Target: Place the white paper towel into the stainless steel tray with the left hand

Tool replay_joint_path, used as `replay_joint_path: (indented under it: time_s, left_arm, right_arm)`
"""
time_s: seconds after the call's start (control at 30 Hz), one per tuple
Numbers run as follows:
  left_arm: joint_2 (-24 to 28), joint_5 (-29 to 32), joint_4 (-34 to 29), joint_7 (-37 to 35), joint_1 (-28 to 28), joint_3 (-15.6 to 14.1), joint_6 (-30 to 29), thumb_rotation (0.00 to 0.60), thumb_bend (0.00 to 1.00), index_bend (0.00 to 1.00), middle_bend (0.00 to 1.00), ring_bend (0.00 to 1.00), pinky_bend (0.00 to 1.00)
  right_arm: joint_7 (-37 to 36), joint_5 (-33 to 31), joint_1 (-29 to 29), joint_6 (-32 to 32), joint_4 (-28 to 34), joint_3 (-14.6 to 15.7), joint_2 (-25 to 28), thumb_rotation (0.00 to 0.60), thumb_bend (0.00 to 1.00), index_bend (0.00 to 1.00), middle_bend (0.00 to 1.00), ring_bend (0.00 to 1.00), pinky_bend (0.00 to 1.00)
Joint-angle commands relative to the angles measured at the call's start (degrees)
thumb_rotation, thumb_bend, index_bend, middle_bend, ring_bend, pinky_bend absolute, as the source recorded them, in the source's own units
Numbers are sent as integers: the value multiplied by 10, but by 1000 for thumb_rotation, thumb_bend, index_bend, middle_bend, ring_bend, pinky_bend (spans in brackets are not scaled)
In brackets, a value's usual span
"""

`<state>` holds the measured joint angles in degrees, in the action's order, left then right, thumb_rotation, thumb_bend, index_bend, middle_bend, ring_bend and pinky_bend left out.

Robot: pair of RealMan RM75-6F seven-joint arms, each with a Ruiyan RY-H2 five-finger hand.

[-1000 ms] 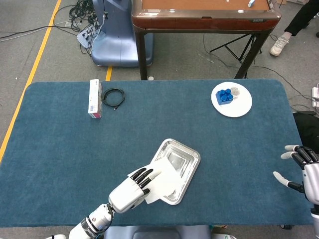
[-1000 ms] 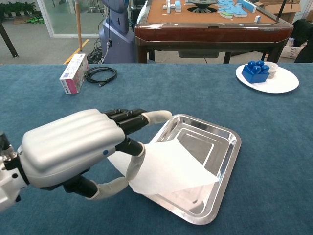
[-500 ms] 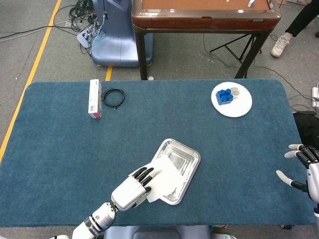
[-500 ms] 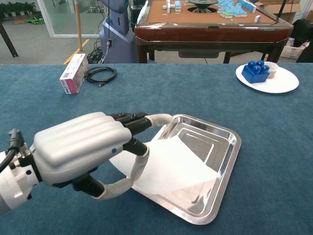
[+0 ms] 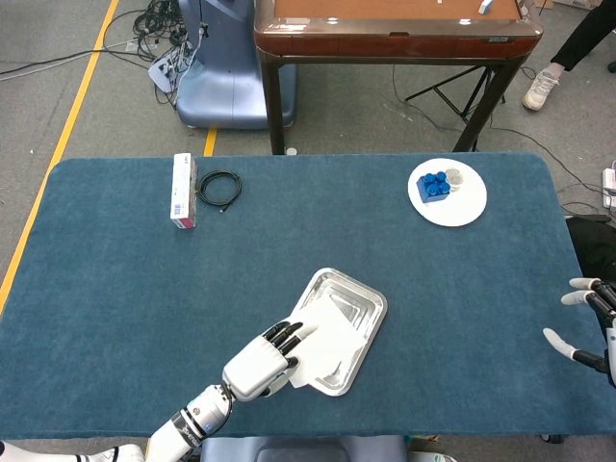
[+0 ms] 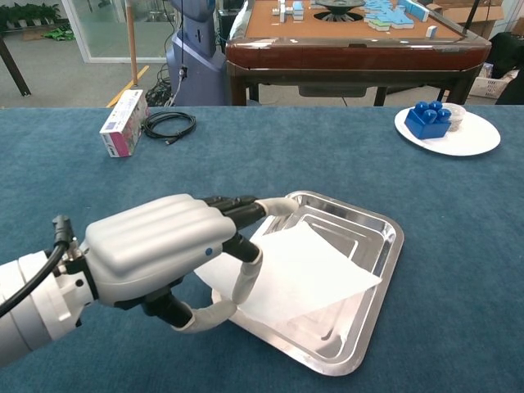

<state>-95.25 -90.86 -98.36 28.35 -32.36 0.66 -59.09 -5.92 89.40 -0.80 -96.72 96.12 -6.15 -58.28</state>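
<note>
Your left hand (image 6: pixel 160 258) is gripping the near-left edge of the white paper towel (image 6: pixel 299 274) — thumb underneath, fingers (image 6: pixel 237 205) lying over the top. The towel is lying mostly inside the stainless steel tray (image 6: pixel 385 246), with its held corner overhanging the tray's left rim above the blue table cover (image 5: pixel 125 289). Your right hand (image 5: pixel 599 327) is hovering at the table's far right edge — fingers apart, holding nothing, well apart from the tray. At the back: pink-and-white box (image 6: pixel 123 123), black cable (image 6: pixel 168 125), white plate (image 6: pixel 471 139) carrying a blue block (image 6: pixel 427 119).
</note>
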Motion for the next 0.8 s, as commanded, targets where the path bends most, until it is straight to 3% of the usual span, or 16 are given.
replay_joint_path:
  time_s: [0.03,0.27,0.5,0.73,0.8]
  left_arm:
    - [-5,6,1,5,-2,4,-1,600,531,667,0,0,102]
    - [-12,34,-1,22,-10,20,4,600,531,667,0,0,102]
    - [-12,46,-9,25,-23,17,21,600,531,659,0,0,102]
    - [-18,45,-7,26,-32,12,24,600,506,507,0,0,102]
    - [-22,41,-3,22,-32,10,19,600,441,451,0,0,102]
  right_arm:
    - [-2,1,-1,-2,0,0,1,600,120,455,347,274,429]
    - [-16,-1,-4,-6,0,-3,4,600,120,455,348,274,429]
    - [-26,1,-7,-12,-1,-5,7,600,120,455,348,274,429]
    - [-54,12,-11,-26,-4,-5,10,600,120,455,350,274,429]
    - [-61,15,-13,-34,-7,-7,8,600,120,455,350,274,429]
